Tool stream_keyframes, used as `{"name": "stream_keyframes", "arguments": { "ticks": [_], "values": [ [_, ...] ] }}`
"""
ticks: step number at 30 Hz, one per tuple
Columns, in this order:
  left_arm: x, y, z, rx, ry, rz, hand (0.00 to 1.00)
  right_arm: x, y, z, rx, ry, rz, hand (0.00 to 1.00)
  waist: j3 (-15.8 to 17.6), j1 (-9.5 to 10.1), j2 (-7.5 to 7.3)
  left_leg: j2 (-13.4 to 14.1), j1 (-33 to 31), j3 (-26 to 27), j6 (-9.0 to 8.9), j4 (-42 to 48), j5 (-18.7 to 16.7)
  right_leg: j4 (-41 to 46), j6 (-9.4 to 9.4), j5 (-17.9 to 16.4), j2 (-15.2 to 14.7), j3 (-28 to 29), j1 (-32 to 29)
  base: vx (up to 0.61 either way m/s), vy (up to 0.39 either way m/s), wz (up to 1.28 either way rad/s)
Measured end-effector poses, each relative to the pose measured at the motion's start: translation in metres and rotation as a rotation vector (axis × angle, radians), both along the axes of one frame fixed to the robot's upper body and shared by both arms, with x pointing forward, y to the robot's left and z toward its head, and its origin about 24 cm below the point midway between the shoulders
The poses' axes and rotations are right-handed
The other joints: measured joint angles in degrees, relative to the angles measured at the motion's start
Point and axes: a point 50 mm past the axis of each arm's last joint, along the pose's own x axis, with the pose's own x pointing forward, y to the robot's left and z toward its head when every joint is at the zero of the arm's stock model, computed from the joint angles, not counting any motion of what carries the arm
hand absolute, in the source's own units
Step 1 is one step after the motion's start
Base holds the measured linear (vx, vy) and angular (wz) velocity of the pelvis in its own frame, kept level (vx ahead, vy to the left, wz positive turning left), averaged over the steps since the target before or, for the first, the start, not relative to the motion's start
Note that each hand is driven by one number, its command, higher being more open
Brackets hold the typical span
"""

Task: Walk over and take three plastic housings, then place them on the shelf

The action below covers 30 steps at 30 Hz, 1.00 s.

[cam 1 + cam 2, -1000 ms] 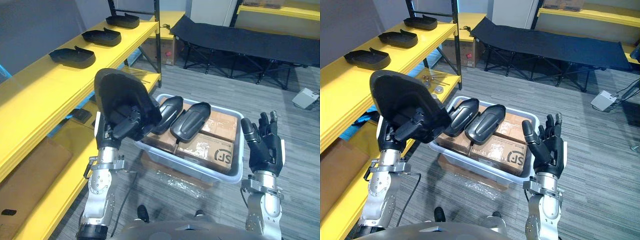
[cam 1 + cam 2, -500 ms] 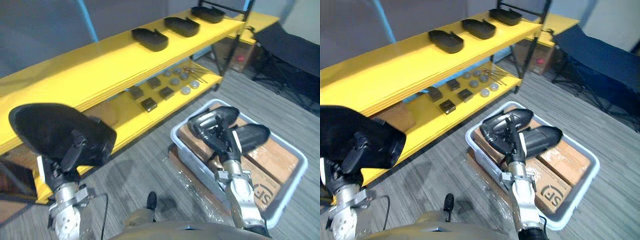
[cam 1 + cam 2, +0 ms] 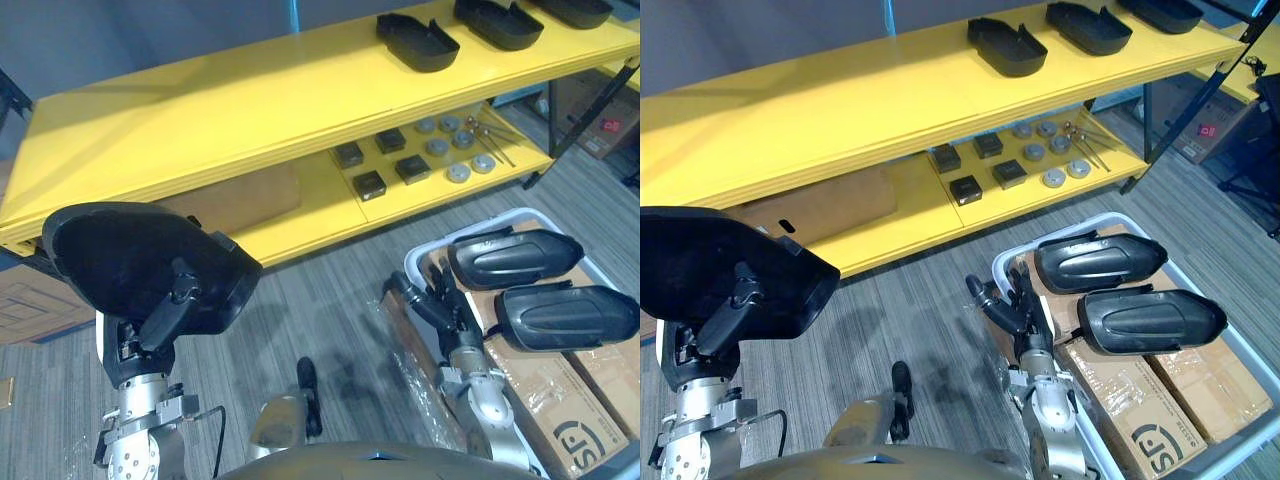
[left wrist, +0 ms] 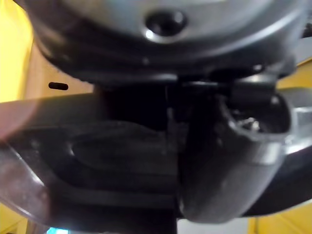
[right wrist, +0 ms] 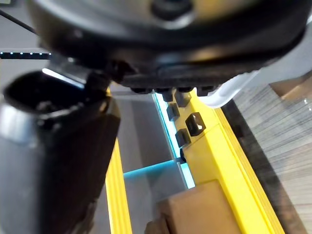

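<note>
Clasping plastic housing (image 3: pixel 110 250) in curled left hand (image 3: pixel 168 305), below and short of shelf (image 3: pixel 200 110); holding right hand (image 3: pixel 435 305) spread, empty.

A pale plastic tote (image 3: pixel 415 262) holds taped cardboard boxes (image 3: pixel 560 400). Beyond the tote lie small black blocks (image 3: pixel 369 185), grey discs (image 3: pixel 458 172) and a cardboard box (image 3: pixel 238 198).
</note>
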Motion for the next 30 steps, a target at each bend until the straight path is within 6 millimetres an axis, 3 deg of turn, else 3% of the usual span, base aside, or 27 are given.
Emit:
{"name": "stream_keyframes", "arguments": {
  "ticks": [1,2,4,5,6,7,8,10,13,15,17,19,20,21,23,25,26,28,29,30],
  "values": [
    [0.002,0.000,0.001,0.000,-0.009,-0.002,0.00,0.005,0.002,0.001,0.002,-0.018,0.002,1.00,0.04,0.23,-0.51,-0.24,-0.37,0.18,0.08,2.47,-2.06,1.32,0.10,-0.73,-1.23,0.08,0.40,0.04,0.106,0.03],
    [0.005,-0.001,0.003,0.005,-0.020,-0.006,0.00,0.012,0.004,0.005,0.005,-0.047,-0.012,1.00,0.07,0.41,-0.89,-1.02,-0.74,0.14,0.08,4.71,-4.27,3.41,-1.09,-2.10,-2.93,0.01,0.50,0.06,0.145,0.15],
    [0.009,0.000,0.005,0.013,-0.037,-0.009,0.00,0.020,0.002,0.010,0.000,-0.084,-0.044,1.00,-0.13,0.65,-1.26,-2.89,-0.43,-0.23,1.44,4.83,-5.83,7.35,-7.50,-3.80,-5.21,0.30,-0.04,0.08,0.134,0.32],
    [0.011,-0.001,0.006,0.014,-0.046,-0.008,0.00,0.023,0.001,0.013,-0.006,-0.102,-0.065,1.00,-0.14,0.14,-0.73,-3.67,-0.19,-1.61,2.31,4.41,-6.12,11.89,-12.34,-1.08,-5.94,4.51,-1.88,0.14,0.207,0.69],
    [0.015,0.000,0.010,0.026,-0.060,-0.012,0.00,0.023,0.000,0.013,-0.007,-0.102,-0.088,1.00,-0.27,-0.62,-0.29,-4.70,1.21,-3.88,3.01,1.83,-5.71,17.73,-13.04,2.10,-6.16,11.82,-5.01,0.15,0.206,0.87],
    [0.017,0.001,0.012,0.033,-0.071,-0.015,0.00,0.022,0.001,0.013,0.000,-0.102,-0.096,1.00,-0.27,-1.26,-0.27,-4.71,1.75,-5.60,3.43,0.60,-5.31,19.20,-11.39,0.69,-4.75,15.52,-6.08,0.14,0.156,1.22],
    [0.024,0.002,0.017,0.045,-0.095,-0.021,0.00,0.020,0.002,0.015,0.008,-0.114,-0.114,1.00,-0.47,-2.30,-0.63,-5.40,2.81,-8.91,4.51,-2.77,-4.01,19.65,-9.37,-3.27,-0.14,20.53,-8.28,0.10,0.033,1.07],
    [0.032,0.001,0.022,0.048,-0.128,-0.020,0.00,0.018,-0.002,0.024,-0.034,-0.159,-0.127,1.00,-0.37,-3.19,-0.79,-6.39,5.36,-12.37,4.97,-8.01,-1.91,17.32,-10.38,-7.02,4.98,22.48,-11.47,0.16,0.017,1.06],
    [0.040,0.000,0.023,0.070,-0.131,-0.020,0.00,0.015,-0.021,0.043,-0.088,-0.263,-0.193,1.00,-0.35,-3.48,-0.49,-7.58,8.66,-15.06,4.84,-9.71,-1.80,14.06,-10.83,-7.35,9.18,25.77,-17.78,0.20,0.027,0.62],
    [0.045,-0.001,0.021,0.081,-0.128,-0.042,0.00,0.012,-0.032,0.051,-0.116,-0.306,-0.230,1.00,-0.30,-4.87,-0.07,-7.58,9.87,-17.35,3.87,-8.77,-2.32,13.79,-10.09,-6.67,10.44,28.92,-21.26,0.30,0.007,0.71],
    [0.047,0.002,0.018,0.100,-0.109,-0.060,0.00,0.010,-0.036,0.056,-0.136,-0.326,-0.262,1.00,-0.58,-5.26,-1.07,-7.80,11.92,-18.47,2.81,-7.74,-3.26,11.58,-8.54,-5.21,10.64,30.96,-22.49,0.32,-0.041,0.51],
    [0.046,0.003,0.019,0.118,-0.111,-0.070,0.00,0.011,-0.037,0.060,-0.177,-0.346,-0.255,1.00,-1.65,-4.85,-2.89,-8.54,13.07,-18.83,1.74,-6.87,-5.14,7.96,-9.43,-0.09,10.43,31.39,-22.03,0.27,-0.087,0.18],
    [0.046,0.004,0.021,0.125,-0.115,-0.074,0.00,0.012,-0.037,0.063,-0.191,-0.360,-0.236,1.00,-2.32,-4.52,-4.04,-9.26,13.10,-18.81,1.57,-5.89,-6.56,5.49,-10.03,4.18,10.29,31.40,-21.30,0.25,-0.120,0.06],
    [0.046,0.004,0.020,0.126,-0.115,-0.074,0.00,0.013,-0.038,0.065,-0.198,-0.366,-0.230,1.00,-2.50,-4.41,-4.48,-9.66,13.04,-18.79,1.51,-4.80,-7.70,4.02,-9.54,5.91,10.21,31.27,-20.40,0.24,-0.130,-0.05],
    [0.044,0.001,0.017,0.096,-0.109,-0.069,0.00,0.016,-0.044,0.071,-0.277,-0.389,-0.229,1.00,-2.65,-3.97,-2.20,-7.88,11.04,-18.28,0.75,1.13,-12.53,-0.19,-8.61,5.74,12.06,31.11,-17.55,0.19,-0.095,-0.21],
    [0.044,-0.001,0.016,0.095,-0.113,-0.085,0.00,0.013,-0.051,0.073,-0.317,-0.394,-0.262,1.00,-2.35,-4.12,-0.21,-5.86,10.11,-18.13,-0.27,5.74,-16.19,-0.93,-9.44,5.02,14.11,30.85,-16.11,0.17,-0.079,-0.18],
    [0.041,-0.001,0.014,0.090,-0.103,-0.082,0.00,0.009,-0.054,0.071,-0.318,-0.384,-0.291,1.00,-2.22,-4.13,0.37,-4.81,10.83,-17.27,-1.91,8.77,-17.68,-1.21,-10.35,3.41,15.14,31.22,-14.51,0.19,-0.084,-0.08],
    [0.039,-0.005,0.011,0.073,-0.090,-0.090,0.00,0.000,-0.062,0.070,-0.332,-0.381,-0.341,1.00,-1.31,-5.12,1.09,-2.37,5.88,-14.44,-3.48,24.21,-17.72,-1.75,-10.27,1.91,16.18,31.08,-11.53,0.15,-0.070,-0.04],
    [0.039,-0.008,0.009,0.064,-0.087,-0.102,0.00,-0.006,-0.069,0.074,-0.349,-0.394,-0.377,1.00,-0.13,-4.83,1.54,0.16,1.07,-13.06,-6.30,36.49,-15.96,-1.96,-10.59,1.16,16.71,31.53,-8.92,0.12,-0.014,-0.21],
    [0.039,-0.008,0.008,0.061,-0.083,-0.102,0.00,-0.007,-0.072,0.075,-0.354,-0.401,-0.391,1.00,0.06,-4.85,1.76,1.43,-0.43,-12.56,-6.23,39.91,-16.10,-2.24,-10.58,1.03,16.83,31.69,-7.96,0.17,0.017,-0.38]
  ]
}}
